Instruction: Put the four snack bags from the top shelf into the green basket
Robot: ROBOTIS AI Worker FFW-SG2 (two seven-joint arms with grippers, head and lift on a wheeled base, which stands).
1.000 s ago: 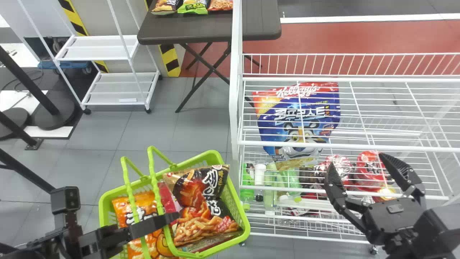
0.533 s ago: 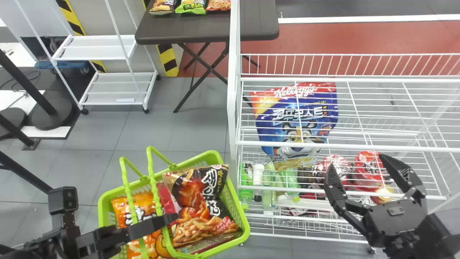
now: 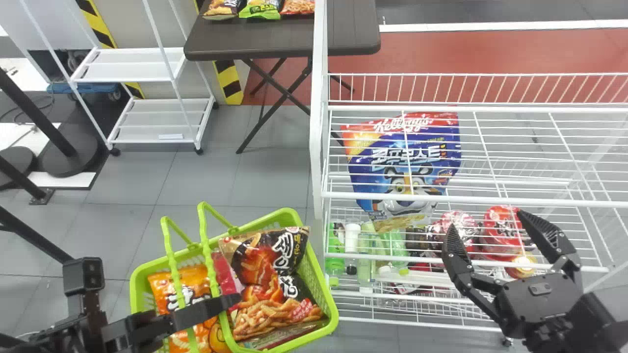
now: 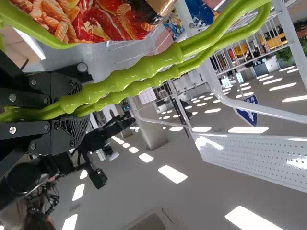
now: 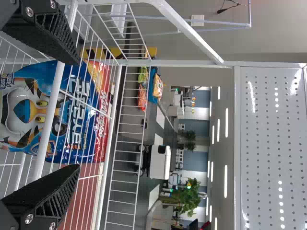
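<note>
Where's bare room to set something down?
The top wire shelf, between its front rail and back fence, with the cereal bag showing through; the brown table before its snack bags. Crowded: the green basket and around the bottles.

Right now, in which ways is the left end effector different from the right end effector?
The left end effector is closed on the green handles, while the right end effector has its fingers wide apart and holds nothing. The left end effector is at the green basket; the right one is at the white wire rack. Both are black.
</note>
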